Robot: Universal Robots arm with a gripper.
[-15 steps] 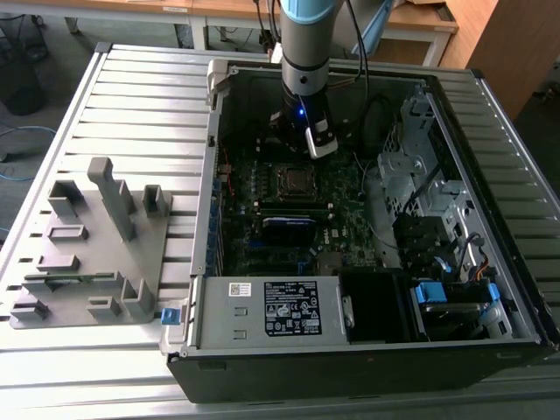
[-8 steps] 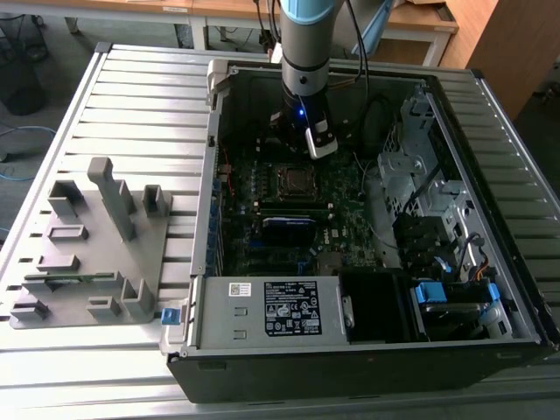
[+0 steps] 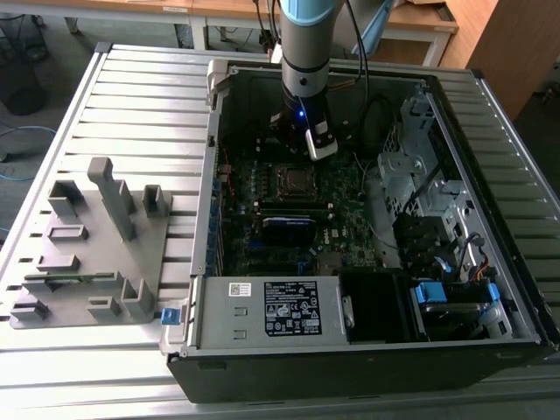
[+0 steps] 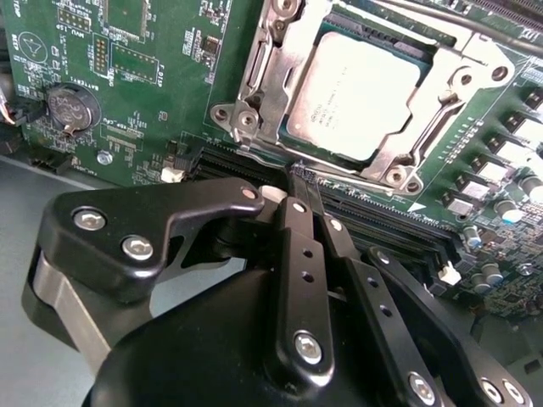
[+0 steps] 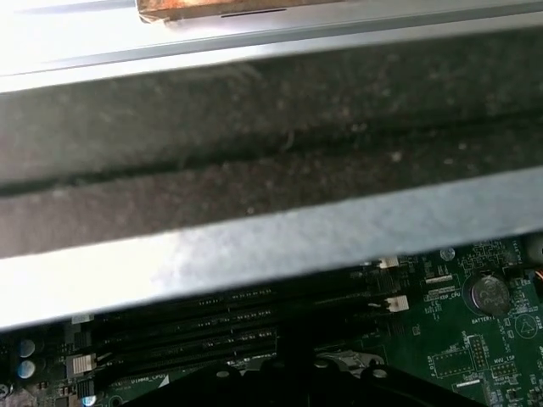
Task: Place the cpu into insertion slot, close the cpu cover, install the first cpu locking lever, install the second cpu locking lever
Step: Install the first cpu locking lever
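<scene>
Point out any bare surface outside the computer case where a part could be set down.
The ribbed metal table is bare behind the grey fixture block, beside the open case. Inside the case is crowded, the hand close to the cpu.

- The claw (image 4: 297,182) hangs inside the open computer case (image 3: 289,367), just beyond the cpu (image 3: 296,180), its fingers together and nothing held.
- Over the cpu the air is free; the cpu cover (image 4: 254,80) lies flat around it.
- At the exterior view's right, the drive cage (image 3: 411,166) and cables (image 3: 437,241) crowd the board.
- Near side: the power supply (image 3: 271,311) walls off the case.
- The case's far wall (image 5: 271,170) rises close behind the memory slots (image 5: 187,335).
- At the exterior view's left, a grey fixture (image 3: 96,245) stands on the slatted tabletop (image 3: 140,87).
</scene>
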